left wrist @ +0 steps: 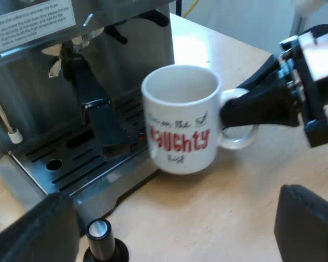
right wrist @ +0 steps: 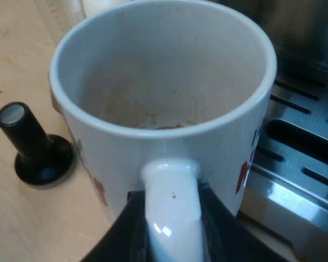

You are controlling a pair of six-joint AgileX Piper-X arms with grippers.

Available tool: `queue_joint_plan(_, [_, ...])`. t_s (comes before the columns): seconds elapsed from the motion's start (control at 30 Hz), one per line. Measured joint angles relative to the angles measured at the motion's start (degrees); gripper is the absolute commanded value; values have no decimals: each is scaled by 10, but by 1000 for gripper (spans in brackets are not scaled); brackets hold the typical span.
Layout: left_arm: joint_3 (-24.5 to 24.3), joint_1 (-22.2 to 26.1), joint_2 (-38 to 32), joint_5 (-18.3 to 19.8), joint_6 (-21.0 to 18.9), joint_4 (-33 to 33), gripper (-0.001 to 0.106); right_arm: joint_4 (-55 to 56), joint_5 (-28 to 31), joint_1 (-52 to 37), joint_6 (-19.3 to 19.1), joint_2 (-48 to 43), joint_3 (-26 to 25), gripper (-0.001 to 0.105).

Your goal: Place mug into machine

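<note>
Now | right end effector (right wrist: 172, 224) clenched on mug (left wrist: 180, 125) handle | left end effector (left wrist: 172, 226) released, near tamper (left wrist: 101, 240)

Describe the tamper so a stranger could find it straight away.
Find the machine and its slotted tray. On the table beside the tray stands the tamper. It is small and black with a pale-topped knob, unlike the white mug in the right gripper.
</note>
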Motion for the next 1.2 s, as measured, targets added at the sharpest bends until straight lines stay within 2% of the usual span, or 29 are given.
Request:
queue_joint_plan(0.27, [0, 0, 0, 0, 0, 0, 79, -104, 31, 15, 0, 74, -3, 0])
queue_joint_plan(0.67, [0, 0, 0, 0, 0, -16, 79, -119, 81, 15, 2, 174, -79, 0])
queue_joint_plan(0.97, [0, 0, 0, 0, 0, -16, 79, -129, 91, 15, 4, 224, -115, 0])
queue_joint_plan(1.07, [0, 0, 0, 0, 0, -16, 79, -138, 116, 15, 5, 244, -130, 0])
queue_joint_plan(1.2, [0, 0, 0, 0, 0, -16, 79, -150, 122, 15, 6, 261, -142, 0])
